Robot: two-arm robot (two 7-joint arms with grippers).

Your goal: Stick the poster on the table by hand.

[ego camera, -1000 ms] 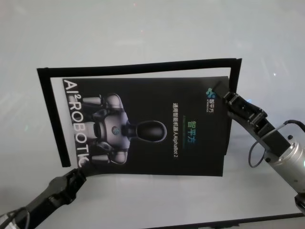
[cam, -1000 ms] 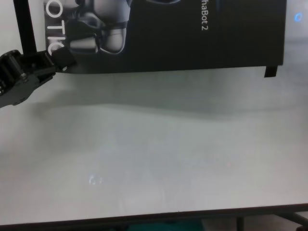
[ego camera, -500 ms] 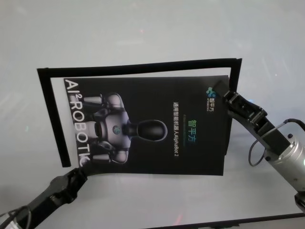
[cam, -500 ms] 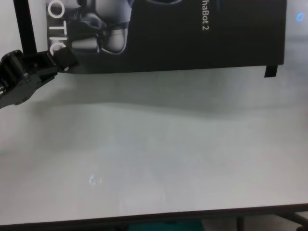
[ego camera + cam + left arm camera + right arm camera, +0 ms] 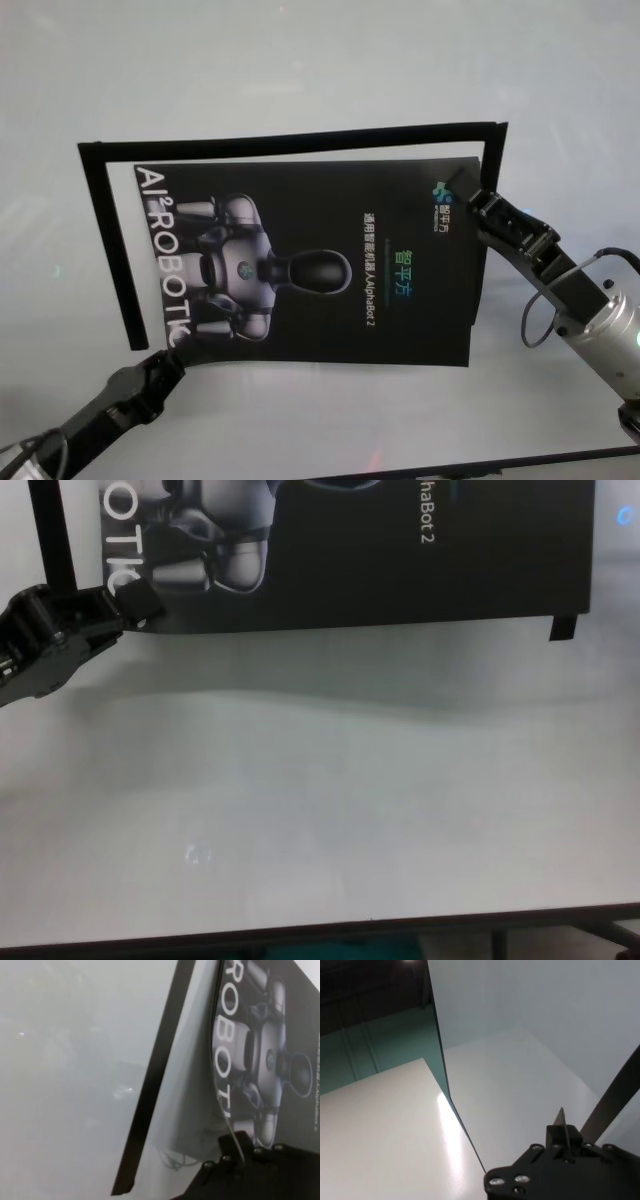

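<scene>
Poster [image 5: 320,265] corners sit pinched by both hands: left gripper [image 5: 160,365] near, right gripper [image 5: 480,205] far. Left has crept slightly to the right since earlier; poster's left side moved with it above the table [image 5: 300,70].

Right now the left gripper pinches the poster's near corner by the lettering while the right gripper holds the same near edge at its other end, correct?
Not quite. The left gripper does pinch the poster at that near corner, but the head view shows the right gripper at the far corner by the logo.
</scene>
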